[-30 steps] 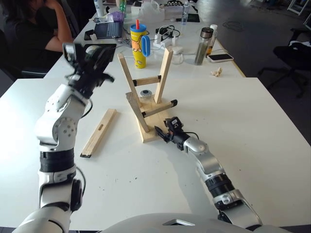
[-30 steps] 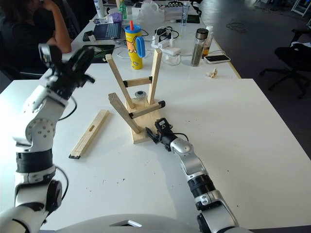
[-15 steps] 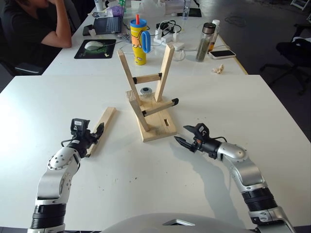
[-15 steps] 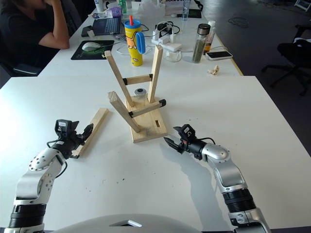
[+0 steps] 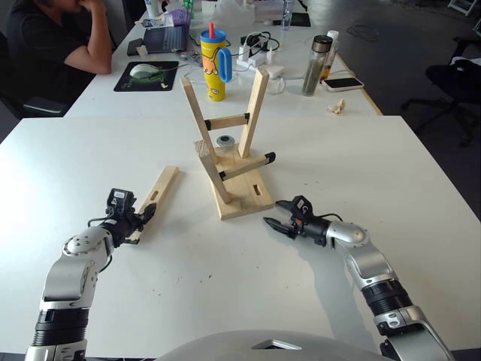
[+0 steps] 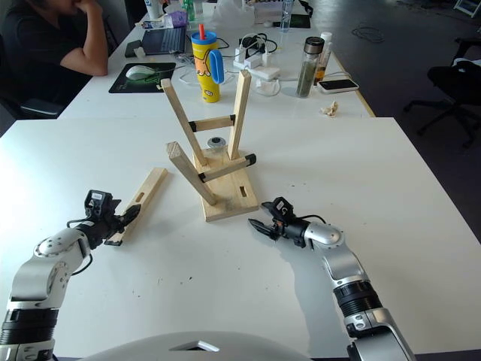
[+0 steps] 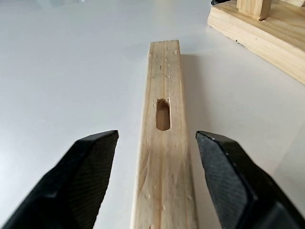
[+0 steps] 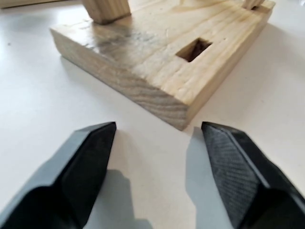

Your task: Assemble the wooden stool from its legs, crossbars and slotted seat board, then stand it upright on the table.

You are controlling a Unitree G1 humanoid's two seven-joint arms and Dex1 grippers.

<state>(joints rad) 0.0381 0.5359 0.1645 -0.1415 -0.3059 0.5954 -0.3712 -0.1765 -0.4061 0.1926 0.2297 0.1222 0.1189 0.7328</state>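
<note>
well, on the left the left gripper point(image 5: 143, 219) sat low on the table, jaws wide apart, straddling the near end of the loose leg point(image 5: 155, 199). in the middle the half-built stool point(image 5: 225, 150) lay upside down, one slot point(image 8: 193, 49) in its seat board point(image 5: 248, 201) empty. on the right the right gripper point(image 5: 272, 226) sat open just short of the board's corner. a skewed pinch could swing the leg, and a nudge might tip the stool.

White table point(image 5: 421, 173), cluttered second table point(image 5: 98, 101) behind, dark floor point(image 5: 406, 45), black office chair point(image 5: 458, 79) at right
</note>
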